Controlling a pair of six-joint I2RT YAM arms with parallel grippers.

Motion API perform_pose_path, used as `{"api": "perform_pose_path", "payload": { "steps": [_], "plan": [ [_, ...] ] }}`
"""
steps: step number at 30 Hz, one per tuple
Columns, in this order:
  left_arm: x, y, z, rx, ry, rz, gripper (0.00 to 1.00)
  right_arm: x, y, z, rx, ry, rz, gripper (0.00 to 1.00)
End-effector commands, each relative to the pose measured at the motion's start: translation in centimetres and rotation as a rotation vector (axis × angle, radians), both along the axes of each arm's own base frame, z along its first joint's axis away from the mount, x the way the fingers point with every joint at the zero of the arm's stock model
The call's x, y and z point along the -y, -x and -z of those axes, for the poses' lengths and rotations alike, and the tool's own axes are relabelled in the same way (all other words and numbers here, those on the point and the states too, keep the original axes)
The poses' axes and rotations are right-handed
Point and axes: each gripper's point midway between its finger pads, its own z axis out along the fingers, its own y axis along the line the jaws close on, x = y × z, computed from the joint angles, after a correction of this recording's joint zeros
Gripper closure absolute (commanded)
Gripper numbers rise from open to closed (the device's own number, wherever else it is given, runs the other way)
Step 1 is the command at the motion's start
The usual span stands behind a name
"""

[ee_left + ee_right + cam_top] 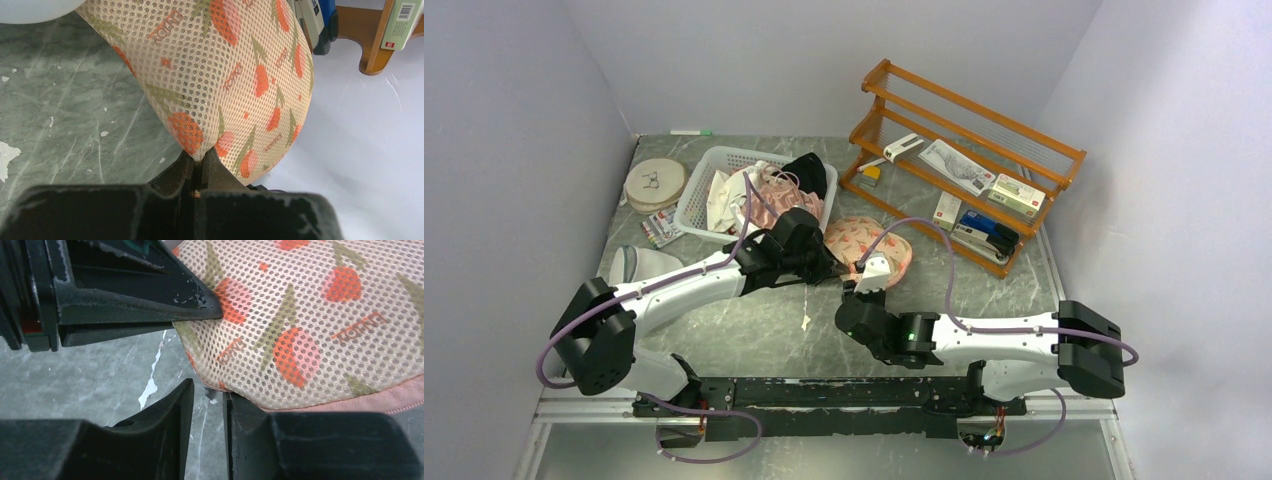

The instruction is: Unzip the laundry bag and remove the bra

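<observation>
Laundry bag (876,243) is held up above the worktop (764,330) about midway back, between the white basket (692,205) of clothes and the orange wooden rack (1049,155). Both arms meet at its near edge. The bra is nowhere on show. I'd guess it is inside, since the bag looks closed along the stretch of pink zipper edging (360,401) I can see.

The left fingers (184,175) are pinched tight on a fold of the printed mesh at the bag's end, anchoring it. The right fingers (170,415) sit just below them at the seam with a narrow gap between, not clamped on anything I can make out. A small pale bit shows in that gap, but I can't tell whether it is the zipper pull.

To do this step well, I'd say the right needs to close squarely on the pull itself, not the mesh. It should then draw along the curve of the seam while the left holds the fabric taut against it. Pulling away from the anchor rather than upward should stop the soft case bunching or lifting.

The left arm stretches low and diagonally from its base to the bag. The right arm is folded, elbow out at the right, with the forearm running leftward close over the worktop and the wrist turned toward the bag.
</observation>
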Motion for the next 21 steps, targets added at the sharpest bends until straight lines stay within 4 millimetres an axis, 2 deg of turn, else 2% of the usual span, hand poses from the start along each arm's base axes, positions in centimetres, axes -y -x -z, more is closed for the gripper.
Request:
{"api": "perform_pose_path", "payload": {
  "steps": [1,3,6,9,14,17,21],
  "plan": [
    [-0.2,-0.6,-0.9,0.012,0.008,-0.032,0.93,0.5,-1.4,-1.4,0.073,-0.064,0.119,0.78],
    [-0.3,-0.6,-0.8,0.009,0.009,-0.033,0.93,0.8,-1.6,-1.1,0.08,-0.051,0.134,0.9],
    [-0.4,-0.6,-0.9,0.011,0.01,-0.039,0.93,1.0,-1.6,-0.7,0.083,-0.035,0.13,1.0],
    [-1.1,-0.8,-1.0,0.029,-0.012,-0.047,0.93,2.0,-1.4,-0.3,0.077,0.001,0.137,1.0],
    [-3.2,-1.4,-1.4,0.08,-0.064,-0.044,0.93,4.8,-0.8,-0.1,0.071,0.052,0.143,1.0],
    [-4.7,-1.4,-1.2,0.099,-0.102,-0.05,0.93,5.6,-0.4,0.0,0.054,0.053,0.097,1.0],
    [-5.8,-1.0,-1.0,0.134,-0.112,-0.013,0.93,7.5,-0.1,0.2,0.021,0.064,0.104,1.0]
  ]
}}
